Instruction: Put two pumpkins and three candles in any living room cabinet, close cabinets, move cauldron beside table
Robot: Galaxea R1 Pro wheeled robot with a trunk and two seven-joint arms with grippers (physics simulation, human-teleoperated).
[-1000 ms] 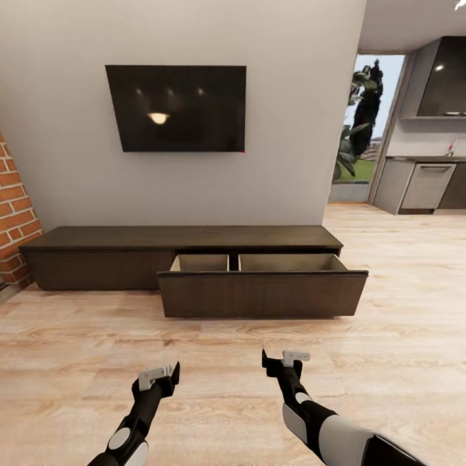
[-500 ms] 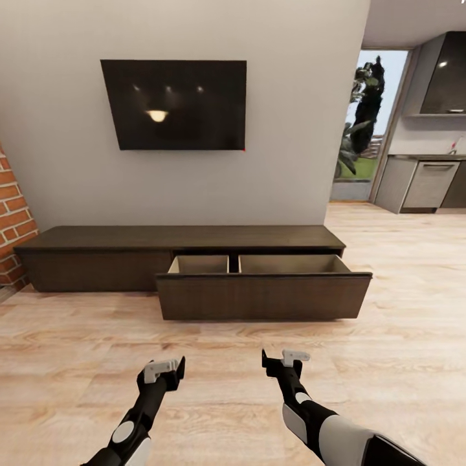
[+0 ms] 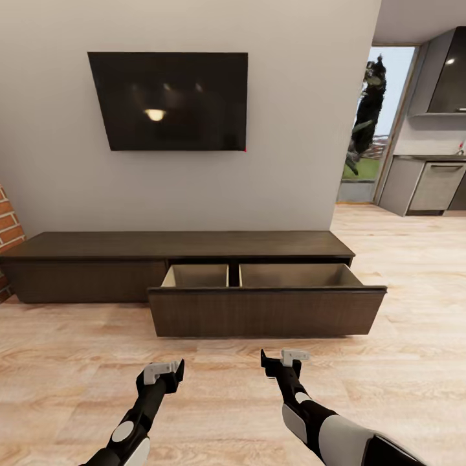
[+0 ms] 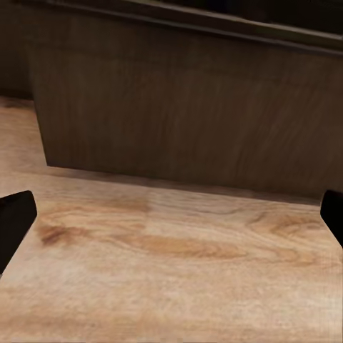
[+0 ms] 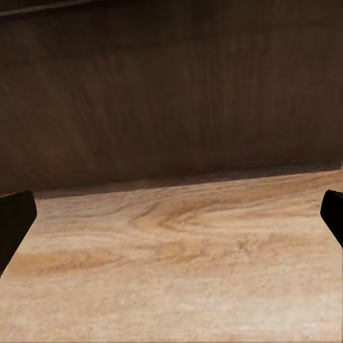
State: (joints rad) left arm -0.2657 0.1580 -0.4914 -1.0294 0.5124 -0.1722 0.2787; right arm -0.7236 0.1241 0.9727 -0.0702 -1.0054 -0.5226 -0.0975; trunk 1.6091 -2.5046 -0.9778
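A: From the head, where is the cabinet (image 3: 175, 246)?
B: Under the TV (image 3: 169, 101), drawer (image 3: 265, 310) pulled out, both grippers before it.
A: The wrists?
B: Left gripper (image 4: 171, 214) and right gripper (image 5: 171, 214) are spread wide, empty, facing the cabinet.

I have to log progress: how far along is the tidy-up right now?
Done: the cabinet has its drawer pulled out, both pale compartments only partly in view. In hand: nothing; the left hand and right hand are open above the plank floor, facing the drawer front. Left: stowing pumpkins and candles, shutting the drawer, placing the cauldron.
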